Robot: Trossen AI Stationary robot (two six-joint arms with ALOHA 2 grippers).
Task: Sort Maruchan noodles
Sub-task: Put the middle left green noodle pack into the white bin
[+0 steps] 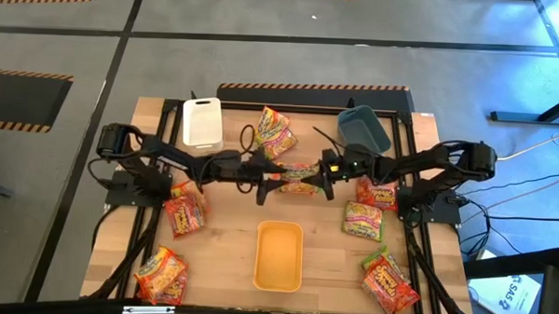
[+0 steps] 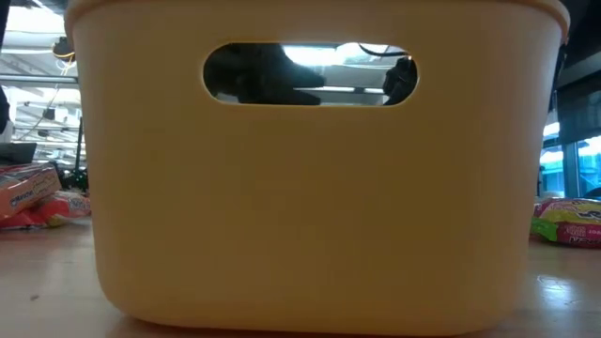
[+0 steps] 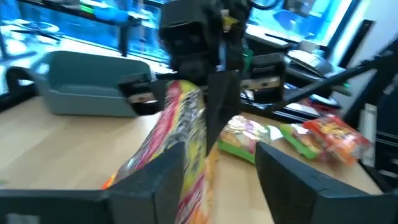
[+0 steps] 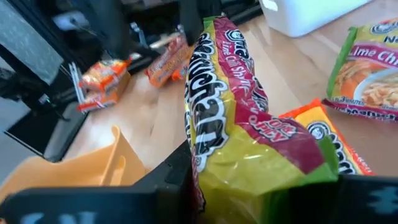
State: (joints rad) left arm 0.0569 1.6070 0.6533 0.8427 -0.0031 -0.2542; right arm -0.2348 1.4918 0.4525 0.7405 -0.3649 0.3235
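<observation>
A yellow bin (image 2: 310,207) is seen filling nearly the whole low view, its near wall standing on the wooden table (image 2: 56,282). An oval handle slot (image 2: 310,73) is cut through the wall toward 12 o'clock; through it dark shapes are glimpsed against bright room lights, but what they are cannot be told. At 9 o'clock, beside the bin's edge, a red and orange noodle packet (image 2: 38,197) is seen lying on the table. At 3 o'clock, a green and pink noodle packet (image 2: 571,221) is seen resting on the table, partly cut by the picture's edge. Blurred room fittings are visible beyond both sides.
</observation>
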